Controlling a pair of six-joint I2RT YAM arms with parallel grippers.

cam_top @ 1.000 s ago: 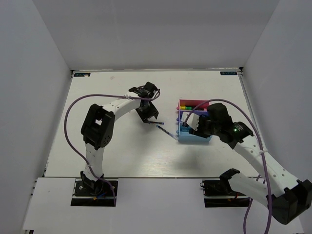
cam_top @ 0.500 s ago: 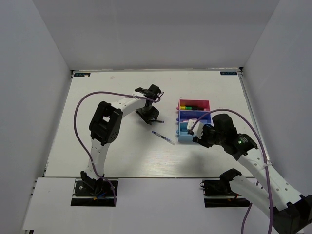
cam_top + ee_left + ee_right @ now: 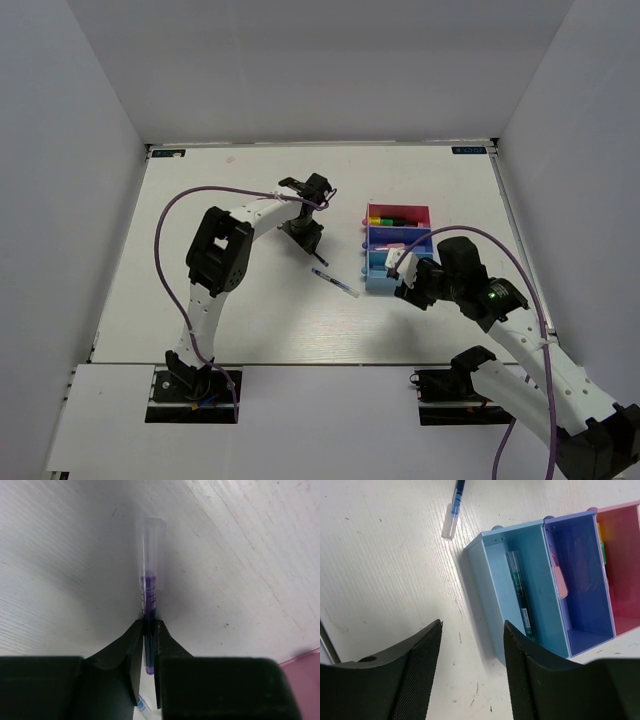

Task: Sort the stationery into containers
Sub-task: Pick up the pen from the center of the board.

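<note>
My left gripper (image 3: 149,630) is shut on a thin purple pen (image 3: 148,592) with a clear cap, which lies against the table. In the top view this gripper (image 3: 311,236) is left of the containers. A second pen (image 3: 334,280) with a blue end lies on the table just nearer. My right gripper (image 3: 472,630) stands open over bare table beside the light blue tray (image 3: 485,580), which holds a black pen (image 3: 520,592). The purple-blue tray (image 3: 580,590) holds a pink item (image 3: 560,582). The pink tray (image 3: 420,210) holds highlighters (image 3: 390,220).
The three trays stand joined in a row right of the table's centre. White walls enclose the table on the left, back and right. The left arm's purple cable (image 3: 220,192) arcs above the table.
My left gripper has closed on the purple pen. My right gripper has drawn back from above the trays toward the near side and opened slightly wider.
</note>
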